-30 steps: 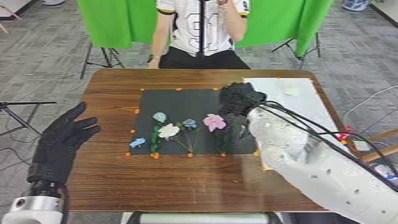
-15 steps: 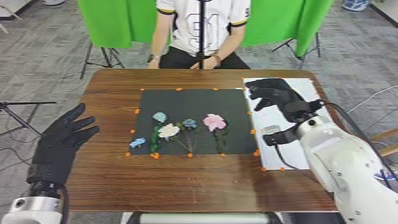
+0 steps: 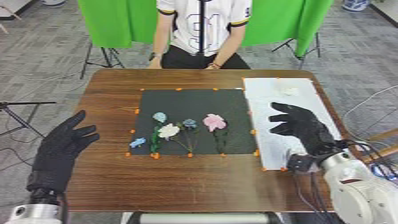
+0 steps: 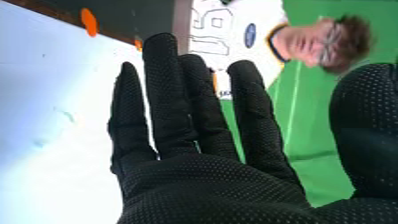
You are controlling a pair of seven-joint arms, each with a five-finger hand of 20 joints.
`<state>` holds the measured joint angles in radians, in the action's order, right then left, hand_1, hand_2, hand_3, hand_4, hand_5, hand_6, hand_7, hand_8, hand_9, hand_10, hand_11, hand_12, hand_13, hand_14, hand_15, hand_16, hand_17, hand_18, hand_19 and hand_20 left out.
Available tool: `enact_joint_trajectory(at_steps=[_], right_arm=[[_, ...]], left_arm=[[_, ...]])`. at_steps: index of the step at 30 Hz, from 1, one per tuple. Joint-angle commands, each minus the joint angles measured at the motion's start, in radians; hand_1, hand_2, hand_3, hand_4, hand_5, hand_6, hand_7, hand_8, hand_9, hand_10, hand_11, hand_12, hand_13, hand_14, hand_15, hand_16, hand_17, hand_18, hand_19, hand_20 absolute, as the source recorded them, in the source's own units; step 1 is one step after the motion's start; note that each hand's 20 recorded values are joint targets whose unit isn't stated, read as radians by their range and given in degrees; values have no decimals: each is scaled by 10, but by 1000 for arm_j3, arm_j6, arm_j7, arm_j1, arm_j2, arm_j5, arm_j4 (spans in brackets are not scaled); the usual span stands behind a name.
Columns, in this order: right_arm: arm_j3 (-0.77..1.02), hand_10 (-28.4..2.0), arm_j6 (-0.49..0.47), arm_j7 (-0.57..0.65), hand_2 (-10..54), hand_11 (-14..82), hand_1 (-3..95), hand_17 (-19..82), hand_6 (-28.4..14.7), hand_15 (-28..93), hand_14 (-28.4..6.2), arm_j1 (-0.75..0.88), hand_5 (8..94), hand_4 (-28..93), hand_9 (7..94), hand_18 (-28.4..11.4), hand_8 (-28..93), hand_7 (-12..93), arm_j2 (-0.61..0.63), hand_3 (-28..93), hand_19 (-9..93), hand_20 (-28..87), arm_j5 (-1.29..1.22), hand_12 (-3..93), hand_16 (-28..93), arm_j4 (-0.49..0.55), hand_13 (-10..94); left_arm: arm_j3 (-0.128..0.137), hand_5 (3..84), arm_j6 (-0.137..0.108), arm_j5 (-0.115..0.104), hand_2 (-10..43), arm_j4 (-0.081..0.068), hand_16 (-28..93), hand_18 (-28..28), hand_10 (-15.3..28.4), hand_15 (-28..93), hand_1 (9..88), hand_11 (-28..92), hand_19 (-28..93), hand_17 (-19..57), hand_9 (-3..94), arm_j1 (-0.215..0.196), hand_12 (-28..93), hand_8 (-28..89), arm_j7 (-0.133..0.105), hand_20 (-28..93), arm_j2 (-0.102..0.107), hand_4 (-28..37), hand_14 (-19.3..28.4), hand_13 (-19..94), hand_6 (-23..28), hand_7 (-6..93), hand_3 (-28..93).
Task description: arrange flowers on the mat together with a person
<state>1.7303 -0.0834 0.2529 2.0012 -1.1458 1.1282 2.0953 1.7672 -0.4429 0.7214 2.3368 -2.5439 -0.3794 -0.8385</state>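
Between my left hand (image 3: pixel 60 150) and my right hand (image 3: pixel 302 127), the dark mat (image 3: pixel 182 100) lies flat on the table, orange pieces along its edges. Closest to my right hand on it is the pink flower (image 3: pixel 214 121), broad-headed, with green leaves down its stem. Farther from that hand come the dusky blue flower (image 3: pixel 189 123), the full white flower (image 3: pixel 169 131) and the pale blue flower (image 3: pixel 160 117) on a green stem. The small bright blue flower (image 3: pixel 138 142) lies low, nearest my left hand. The four stemmed ones have their heads pointing away from me.
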Motion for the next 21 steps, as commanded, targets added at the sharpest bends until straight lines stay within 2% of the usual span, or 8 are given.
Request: enact_joint_trajectory(at_steps=[1,2,4,9,14,17,21], right_arm=[[3,-186,35,-35,30,178,213,88,-9,599,-200,63,450,-253,461,-236,-103,130,-49,724,573,190,-41,164,94,18,408],[0,-186,37,-36,31,178,213,87,-9,598,-201,62,450,-253,461,-236,-103,130,-47,724,572,191,-43,165,94,18,407],[1,-186,16,-45,32,178,212,86,-9,598,-200,56,450,-253,461,-235,-103,129,-51,725,569,194,-54,165,94,10,407],[1,-185,7,-71,37,178,212,81,-8,598,-198,53,450,-253,461,-234,-103,130,-49,727,560,199,-85,166,95,4,404],[1,-183,5,-72,39,180,211,79,-7,597,-197,50,448,-253,462,-232,-104,132,-45,733,554,204,-91,166,96,2,402],[-6,-184,0,-74,39,181,211,79,-6,597,-197,41,447,-253,462,-231,-105,133,-41,734,552,207,-82,166,96,-3,402],[-14,-184,12,-71,41,182,212,79,-7,597,-197,32,448,-253,463,-230,-105,133,-31,736,550,210,-107,166,96,-5,402]], left_arm=[[-13,334,-3,5,63,5,-125,217,192,620,182,341,499,-96,321,-29,101,-114,9,135,-25,-283,255,216,69,165,783],[-13,335,-3,10,63,4,-126,217,192,617,182,339,499,-96,319,-24,100,-114,12,135,-26,-283,255,215,69,165,782],[-13,334,-8,4,63,5,-126,217,191,616,182,336,499,-96,317,-22,100,-114,3,134,-25,-283,253,213,68,165,783],[-13,332,-2,10,63,4,-123,215,190,615,183,337,500,-96,316,-11,102,-113,19,133,-28,-283,253,212,68,165,784],[-19,331,-1,15,64,0,-122,214,190,618,185,340,501,-95,316,1,103,-113,21,133,-30,-283,253,214,69,164,782],[-30,331,-8,4,64,-1,-122,213,191,619,184,342,501,-95,317,2,102,-113,15,133,-31,-283,253,214,69,165,782],[-33,331,7,19,65,-3,-122,213,191,620,185,343,502,-95,316,18,102,-113,38,133,-31,-283,253,214,69,165,782]])
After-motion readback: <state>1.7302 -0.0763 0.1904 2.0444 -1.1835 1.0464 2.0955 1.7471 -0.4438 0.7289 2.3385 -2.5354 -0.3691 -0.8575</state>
